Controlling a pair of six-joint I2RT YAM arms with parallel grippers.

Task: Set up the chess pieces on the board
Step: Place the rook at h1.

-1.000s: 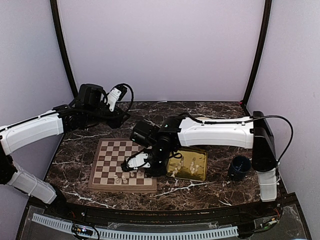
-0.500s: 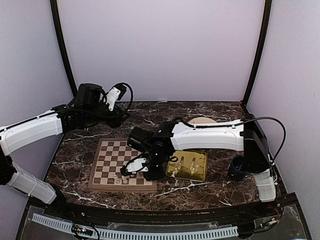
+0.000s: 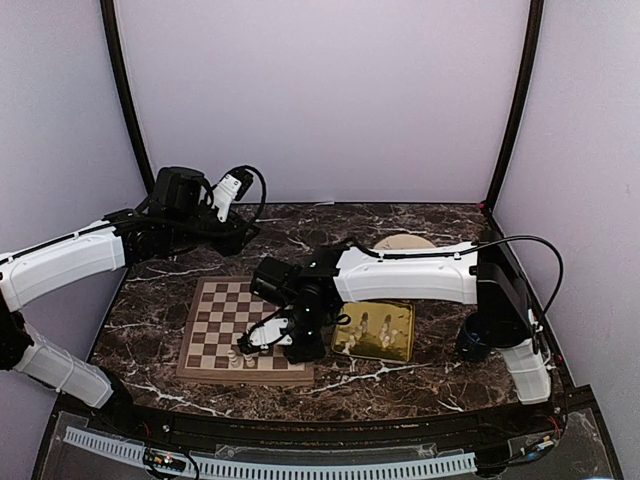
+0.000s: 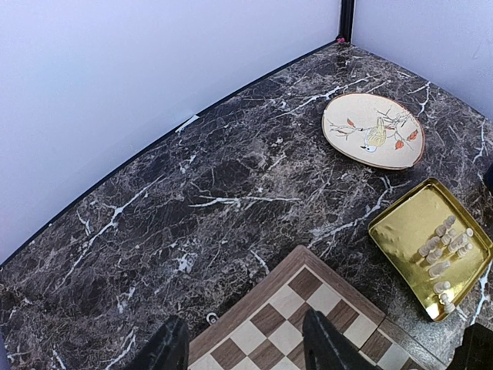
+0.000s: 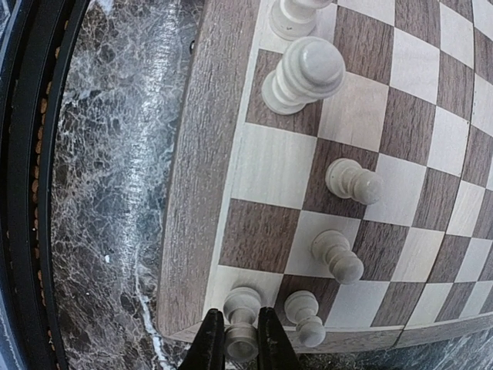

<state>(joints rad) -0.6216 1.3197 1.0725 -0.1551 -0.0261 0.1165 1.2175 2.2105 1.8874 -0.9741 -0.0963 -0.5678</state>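
Your right gripper (image 5: 240, 347) clamps a chess piece (image 5: 243, 312) on the board (image 5: 216, 154) edge row; left gripper (image 4: 245, 351) gapes empty above the board corner.

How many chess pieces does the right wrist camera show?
6: one cut off at top, a tall one below, three pawns beneath, one piece in the right end effector. More may be hidden.

Top view: right arm (image 3: 405, 277) hides board's (image 3: 213, 322) near-right squares; chess pieces (image 3: 372, 328) on gold tray (image 3: 406, 342) too small to type. Left wrist view: board, left fingers (image 4: 166, 351) cut by bottom edge. Right wrist view: topmost piece (image 5: 296, 15) cropped; right fingers (image 5: 209, 343), pinching rook (image 5: 242, 320), cut at bottom.
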